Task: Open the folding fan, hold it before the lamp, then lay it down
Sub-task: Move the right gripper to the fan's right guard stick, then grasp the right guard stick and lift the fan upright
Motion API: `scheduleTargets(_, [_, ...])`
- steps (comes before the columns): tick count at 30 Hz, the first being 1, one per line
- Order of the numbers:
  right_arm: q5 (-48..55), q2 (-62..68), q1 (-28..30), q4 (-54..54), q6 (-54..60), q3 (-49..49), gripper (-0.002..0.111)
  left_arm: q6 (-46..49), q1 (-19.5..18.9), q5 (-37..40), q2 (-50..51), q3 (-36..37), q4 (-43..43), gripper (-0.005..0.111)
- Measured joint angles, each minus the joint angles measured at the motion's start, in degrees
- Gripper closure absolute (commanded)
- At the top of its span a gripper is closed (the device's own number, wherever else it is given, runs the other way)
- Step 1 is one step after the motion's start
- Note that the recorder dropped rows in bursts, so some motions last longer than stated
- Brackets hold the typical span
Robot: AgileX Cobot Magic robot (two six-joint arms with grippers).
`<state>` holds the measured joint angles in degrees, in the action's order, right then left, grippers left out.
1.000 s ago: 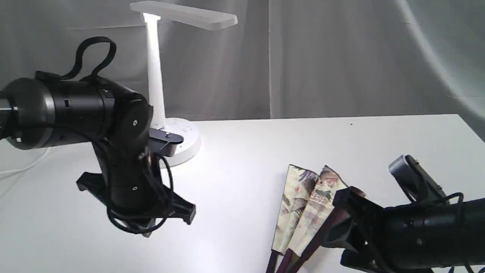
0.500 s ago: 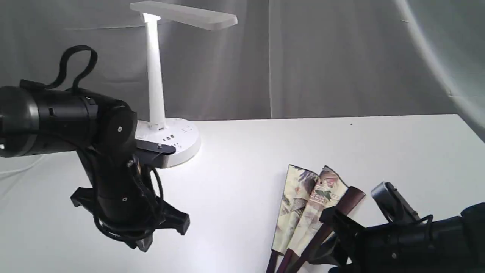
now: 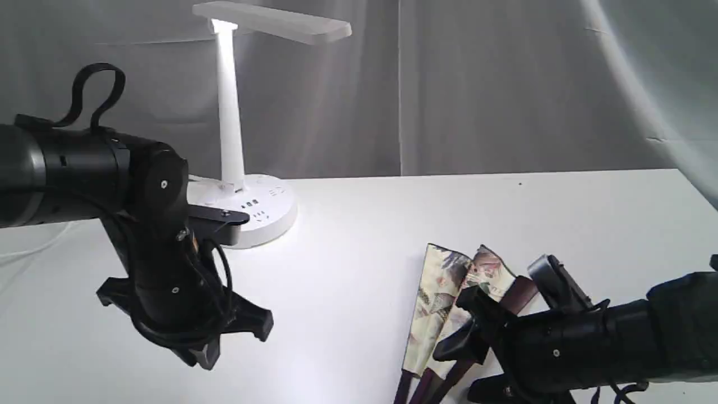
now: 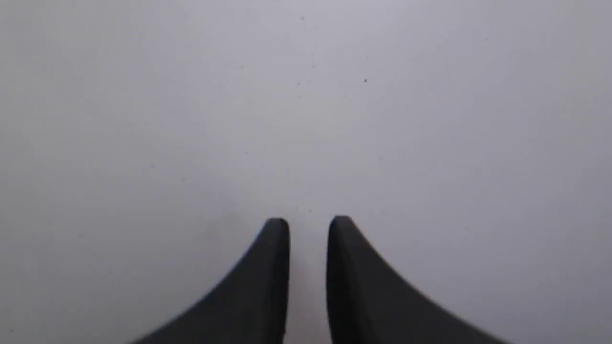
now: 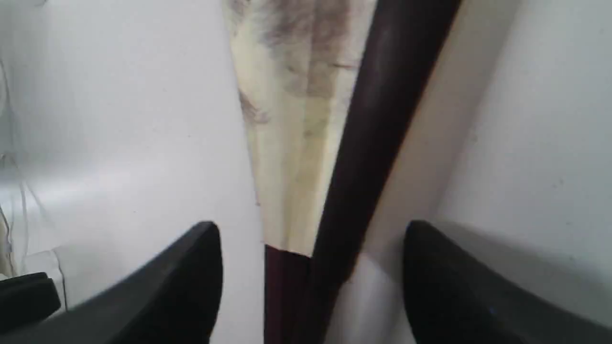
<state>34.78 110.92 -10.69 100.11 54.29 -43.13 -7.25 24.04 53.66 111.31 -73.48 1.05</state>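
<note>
Folding fan (image 3: 449,292) is lying flat on the bench (image 3: 364,224), front right, and it's only partly spread. A few pleats show, the dark sticks are bunched at the near end, and the paper end points toward the back. So its long axis runs near-to-far, leaning a bit. The right hand (image 5: 313,231) is right over it, fingers wide apart either side of the dark outer stick, about where paper meets wood. It isn't gripping yet. The left hand (image 4: 308,224) hangs over bare bench well off to the left, fingers pinched nearly together, empty. The lamp (image 3: 230,112) stands back left, well apart from the fan. Right arm's clearly nearer, so my guess is it closes on that outer stick.
</note>
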Motion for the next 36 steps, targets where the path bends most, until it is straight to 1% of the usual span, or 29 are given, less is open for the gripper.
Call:
scheduleTargets(9, [-0.66, 0.69, 0.0, 0.47, -2.0, -0.7, 0.052, 0.24, 0.0, 0.0, 0.0, 0.0, 0.0, 0.095])
scheduleTargets(15, [-3.11, 1.37, 0.0, 0.25, -2.36, -3.41, 0.052, 0.35, 0.0, 0.23, 0.0, 0.0, 0.0, 0.095])
scheduleTargets(19, [-4.67, 1.37, 0.0, 0.25, -4.63, -4.05, 0.052, 0.35, 0.0, 0.43, 0.0, 0.1, 0.0, 0.095])
scheduleTargets(36, [-5.02, 1.37, -0.62, 0.25, -12.05, -4.05, 0.052, 0.35, 0.0, 0.43, 0.0, 0.1, 0.0, 0.095])
